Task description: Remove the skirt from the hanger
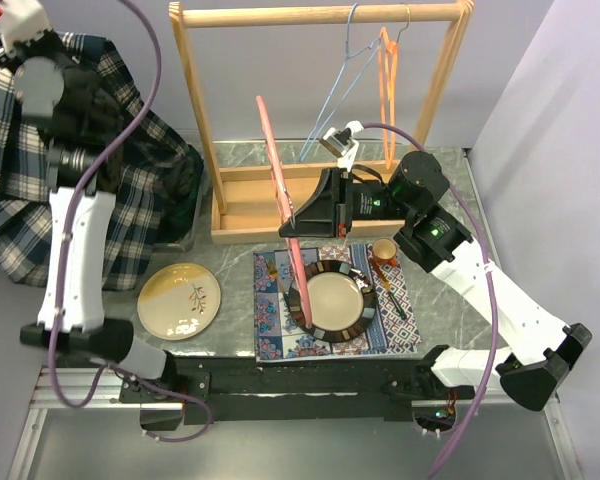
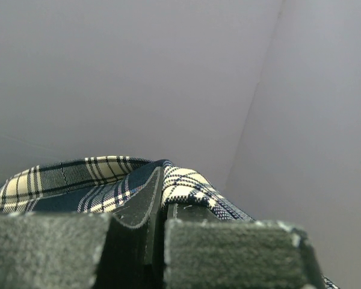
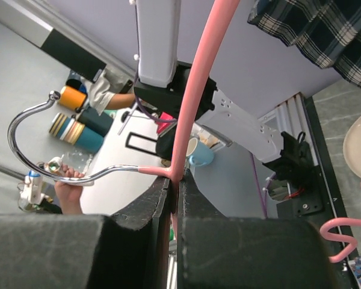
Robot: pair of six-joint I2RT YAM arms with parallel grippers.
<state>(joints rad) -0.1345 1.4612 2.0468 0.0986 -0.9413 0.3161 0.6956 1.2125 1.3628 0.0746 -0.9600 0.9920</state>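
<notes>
Skirt [image 1: 130, 200] sits upper left of the top view: navy and cream plaid, woven cloth, bunched and draping down behind my left arm. It is well apart from the pink hanger [image 1: 278, 180], so it's off it.

Left gripper [image 2: 162, 208] is pinched nearly flat on a fold of the skirt [image 2: 108, 180]; in the left wrist view the plaid humps over the padded fingertips [image 2: 228, 253] against a plain grey wall.

Right gripper [image 3: 174, 198] is clamped narrow on the pink hanger [image 3: 195, 90], a smooth plastic-coated rod with a chrome hook [image 3: 30, 135] curling off at left. In the top view the right gripper [image 1: 292, 226] holds it centre frame, slanting steeply from upper left to lower right.

Behind it is a wooden rack [image 1: 320, 15] with a tray base, carrying a blue wire hanger [image 1: 340, 90] and an orange hanger [image 1: 388, 80].

Lower centre, a patterned placemat [image 1: 272, 300] lies on the grey marbled desk [image 1: 450, 190]. On it are a dark-rimmed round plate [image 1: 364, 312] with a cream centre and a small brown cup [image 1: 383, 250]; I can't tell what is in the cup. Left of the mat is a cream plate [image 1: 165, 310] with a leaf sprig print.
</notes>
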